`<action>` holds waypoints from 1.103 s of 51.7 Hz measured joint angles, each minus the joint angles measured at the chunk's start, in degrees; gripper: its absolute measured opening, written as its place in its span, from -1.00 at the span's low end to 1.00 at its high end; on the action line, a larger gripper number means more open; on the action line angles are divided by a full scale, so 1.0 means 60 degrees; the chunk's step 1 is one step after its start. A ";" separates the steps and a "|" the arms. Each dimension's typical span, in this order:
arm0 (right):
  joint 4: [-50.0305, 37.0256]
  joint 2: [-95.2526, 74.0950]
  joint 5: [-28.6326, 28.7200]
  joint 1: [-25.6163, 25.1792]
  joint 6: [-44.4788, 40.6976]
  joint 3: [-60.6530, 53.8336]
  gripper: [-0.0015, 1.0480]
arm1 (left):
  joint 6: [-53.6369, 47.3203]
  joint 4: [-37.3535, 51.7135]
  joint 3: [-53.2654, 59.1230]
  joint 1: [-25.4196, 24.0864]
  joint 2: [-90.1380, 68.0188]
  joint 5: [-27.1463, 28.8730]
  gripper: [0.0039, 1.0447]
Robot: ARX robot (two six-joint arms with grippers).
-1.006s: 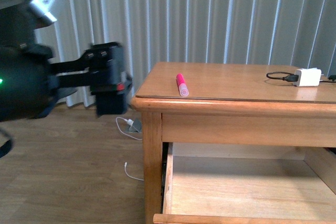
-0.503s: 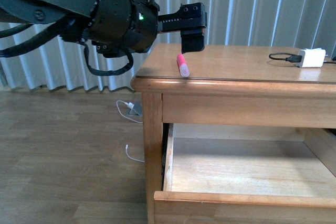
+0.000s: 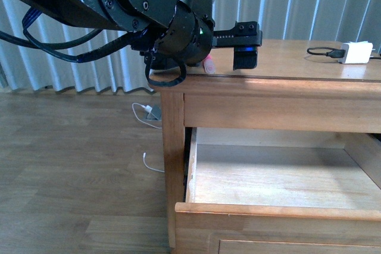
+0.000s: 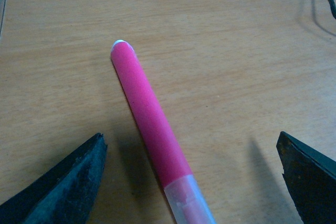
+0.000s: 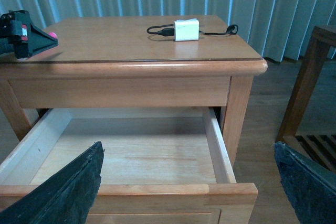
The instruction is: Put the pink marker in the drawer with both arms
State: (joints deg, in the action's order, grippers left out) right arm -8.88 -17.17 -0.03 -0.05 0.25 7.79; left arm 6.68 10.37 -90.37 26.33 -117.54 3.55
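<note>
From the front we see the bulky black left arm (image 3: 149,10) reaching in over the near left corner of a honey-coloured dresser (image 3: 280,111). Its left gripper (image 3: 245,56) hangs just above the dresser top. A sliver of the pink marker (image 3: 208,65) shows on that top, beside the arm's round housing. Below, the drawer (image 3: 274,211) is pulled out, its pale wood interior in view. A white charger (image 3: 357,52) with a black cable sits at the far right of the top, well apart from the marker.

From the left wrist we look down on the marker lying flat on the wood (its paler translucent cap is nearest the camera). The jaws stand spread wide, one finger (image 4: 65,184) on either side of the marker, neither touching it.

From the right wrist we face the open drawer from the front, with the right gripper (image 5: 188,148) before it, jaws spread wide and holding nothing. The marker lies on the dresser top, not in the drawer
</note>
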 joint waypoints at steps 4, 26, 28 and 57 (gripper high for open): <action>0.0000 0.0000 0.0000 0.0004 0.0000 0.0000 0.84 | -0.0186 -0.0379 -0.0379 0.0018 -0.0197 0.0051 0.89; 0.0000 0.0000 0.0000 0.0004 0.0000 0.0000 0.84 | -0.1242 -0.1486 -0.1042 0.0084 -0.0404 0.0215 0.24; 0.0000 0.0000 0.0000 0.0004 0.0000 0.0000 0.84 | -0.1293 -0.1501 -0.1067 0.0076 -0.0419 0.0237 0.14; 0.0000 0.0000 -0.0004 0.0004 0.0000 0.0000 0.84 | -0.1359 -0.0725 -0.0248 -0.0084 0.0036 -0.0171 -0.73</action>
State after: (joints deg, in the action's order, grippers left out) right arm -8.88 -17.17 -0.05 -0.03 0.25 7.79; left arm -1.48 6.02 -91.85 25.82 -117.32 2.52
